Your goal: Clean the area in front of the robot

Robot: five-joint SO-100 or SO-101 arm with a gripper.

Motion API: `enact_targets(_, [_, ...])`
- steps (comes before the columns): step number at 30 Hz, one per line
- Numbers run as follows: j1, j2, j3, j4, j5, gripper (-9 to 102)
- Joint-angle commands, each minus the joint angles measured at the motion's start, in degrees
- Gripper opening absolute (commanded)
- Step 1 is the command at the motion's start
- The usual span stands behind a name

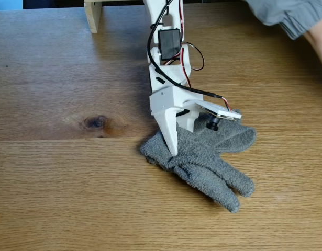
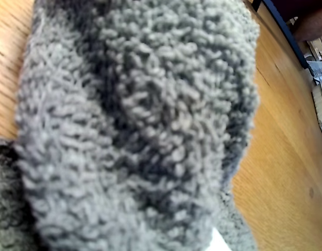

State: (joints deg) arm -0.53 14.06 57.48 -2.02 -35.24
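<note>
Bench (image 1: 56, 198) spans whole fixed-view frame; no visible dirt. Grey cloth (image 1: 202, 157) lies centre-right, end effector (image 1: 173, 149) pressed onto it, grip state undeterminable. Wiping judged underway; coverage unknown.

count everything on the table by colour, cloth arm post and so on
grey: 1, the terry cloth
white: 1, the robot arm, its gripper pressed on the cloth
pale wood: 1, the post
total: 3, all on the oak tabletop
</note>
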Motion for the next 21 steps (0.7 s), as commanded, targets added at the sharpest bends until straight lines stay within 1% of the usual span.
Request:
enact_targets(1, [9.23,2.81,-1.05,4.31,-1.93,0])
enact_targets(6, [16.79,5.45,-0.79,7.82,-4.31,0])
enact_targets(10, [18.72,6.68,-0.26,8.09,-4.39,0])
enact_targets(14, [14.5,7.47,-0.18,10.02,-1.67,0])
enact_targets(18, [7.03,8.79,-0.09,13.45,2.2,0])
enact_targets(21, [1.23,9.49,-0.09,14.15,4.04,0])
